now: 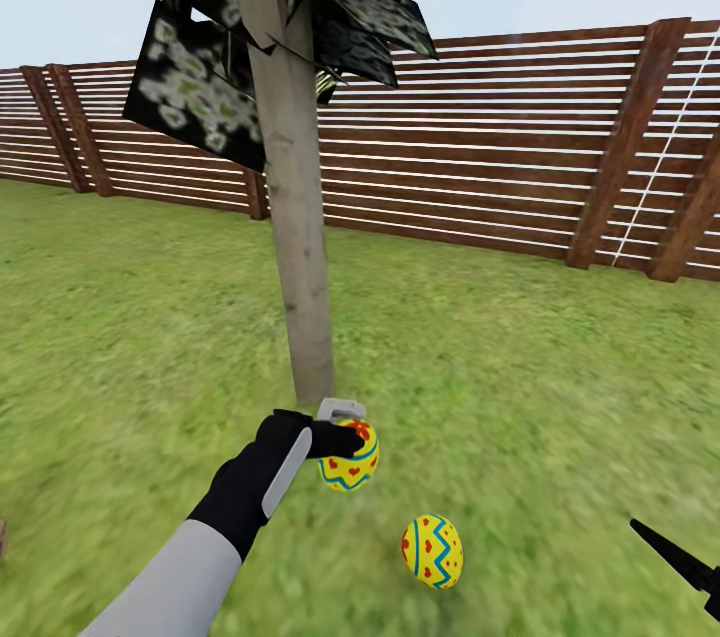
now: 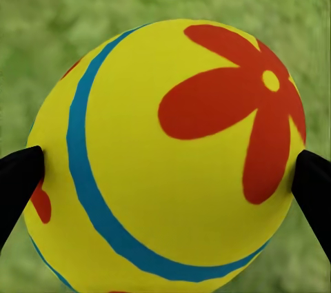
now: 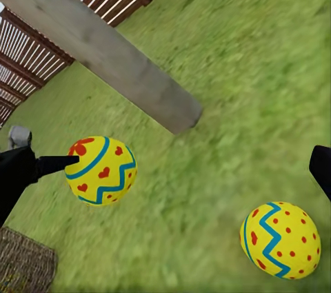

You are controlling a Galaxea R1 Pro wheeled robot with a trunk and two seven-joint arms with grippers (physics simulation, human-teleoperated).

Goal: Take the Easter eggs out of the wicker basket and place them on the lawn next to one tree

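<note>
left jaws (image 1: 345,439) clamped on an egg (image 1: 349,457), half hidden; right jaws (image 1: 690,567) cut off, state unclear

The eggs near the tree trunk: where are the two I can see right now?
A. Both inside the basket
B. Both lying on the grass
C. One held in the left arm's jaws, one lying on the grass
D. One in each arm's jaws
C: the left gripper clamps one egg by the tree; the other egg lies on the lawn.
</note>
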